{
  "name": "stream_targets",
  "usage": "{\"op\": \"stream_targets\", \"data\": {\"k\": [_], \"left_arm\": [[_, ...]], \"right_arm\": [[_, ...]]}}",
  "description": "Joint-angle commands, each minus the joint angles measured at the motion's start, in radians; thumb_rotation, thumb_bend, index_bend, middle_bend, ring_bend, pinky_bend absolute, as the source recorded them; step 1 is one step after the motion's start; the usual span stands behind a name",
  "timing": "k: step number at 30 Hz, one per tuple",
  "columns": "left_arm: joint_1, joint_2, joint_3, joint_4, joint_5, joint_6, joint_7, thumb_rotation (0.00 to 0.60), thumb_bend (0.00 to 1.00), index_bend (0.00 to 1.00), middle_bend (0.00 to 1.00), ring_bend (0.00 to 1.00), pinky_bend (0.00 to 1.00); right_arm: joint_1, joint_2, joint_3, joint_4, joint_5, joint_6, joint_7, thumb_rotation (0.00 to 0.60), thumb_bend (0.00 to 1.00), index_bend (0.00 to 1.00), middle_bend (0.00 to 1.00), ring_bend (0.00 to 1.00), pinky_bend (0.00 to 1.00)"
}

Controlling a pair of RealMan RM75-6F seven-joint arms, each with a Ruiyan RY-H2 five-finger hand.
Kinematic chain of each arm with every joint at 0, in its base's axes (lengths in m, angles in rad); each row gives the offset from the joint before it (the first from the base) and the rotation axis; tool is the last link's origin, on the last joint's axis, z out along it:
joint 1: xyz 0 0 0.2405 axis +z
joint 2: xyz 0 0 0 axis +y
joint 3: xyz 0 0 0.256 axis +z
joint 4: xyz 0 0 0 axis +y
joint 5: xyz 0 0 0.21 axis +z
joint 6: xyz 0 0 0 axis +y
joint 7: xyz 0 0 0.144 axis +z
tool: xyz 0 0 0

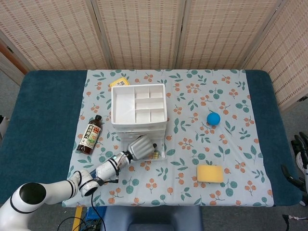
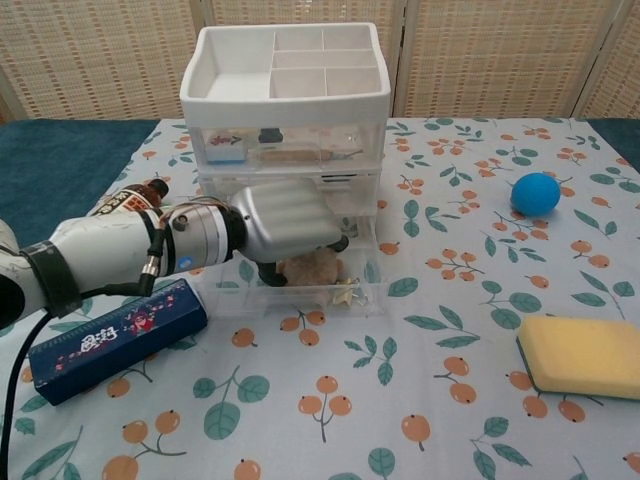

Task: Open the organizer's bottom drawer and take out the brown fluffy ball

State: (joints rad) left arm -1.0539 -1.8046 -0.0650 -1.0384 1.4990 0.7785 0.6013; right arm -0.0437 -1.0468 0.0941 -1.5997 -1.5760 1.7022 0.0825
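Observation:
The white organizer point(image 1: 138, 107) point(image 2: 285, 75) stands mid-table with its clear bottom drawer point(image 2: 310, 299) pulled out toward me. Inside the drawer lies the brown fluffy ball point(image 2: 312, 268), next to a small pale item point(image 2: 347, 293). My left hand point(image 1: 140, 147) point(image 2: 285, 225) reaches down into the drawer from the left, its fingers curled around the ball with the thumb on the ball's left side. The palm hides most of the ball in the head view. My right hand point(image 1: 299, 144) hangs off the table's right edge, fingers apart and holding nothing.
A dark sauce bottle point(image 1: 90, 135) point(image 2: 130, 200) lies left of the organizer. In front of it sits a blue box point(image 2: 115, 338). A blue ball point(image 1: 213, 118) point(image 2: 535, 193) and a yellow sponge point(image 1: 210, 173) point(image 2: 585, 355) lie on the right of the floral cloth.

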Motion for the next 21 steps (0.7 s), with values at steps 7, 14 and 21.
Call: {"op": "stream_targets", "data": {"k": [7, 14, 21], "left_arm": [[-0.003, -0.009, 0.002, 0.009, -0.001, -0.003, -0.026, 0.6, 0.17, 0.45, 0.96, 1.0, 1.0], [-0.011, -0.02, 0.008, 0.032, 0.02, 0.007, -0.074, 0.6, 0.17, 0.5, 0.98, 1.0, 1.0], [-0.013, -0.022, 0.009, 0.039, 0.017, 0.0, -0.09, 0.6, 0.17, 0.53, 0.98, 1.0, 1.0]], "right_arm": [[-0.001, -0.002, 0.001, 0.005, 0.004, 0.0, 0.003, 0.6, 0.32, 0.0, 0.04, 0.01, 0.07], [-0.001, -0.002, 0.003, 0.007, 0.006, 0.0, 0.005, 0.6, 0.32, 0.0, 0.04, 0.01, 0.07], [0.001, -0.004, 0.005, 0.011, 0.008, -0.004, 0.008, 0.6, 0.32, 0.0, 0.04, 0.01, 0.07]]}}
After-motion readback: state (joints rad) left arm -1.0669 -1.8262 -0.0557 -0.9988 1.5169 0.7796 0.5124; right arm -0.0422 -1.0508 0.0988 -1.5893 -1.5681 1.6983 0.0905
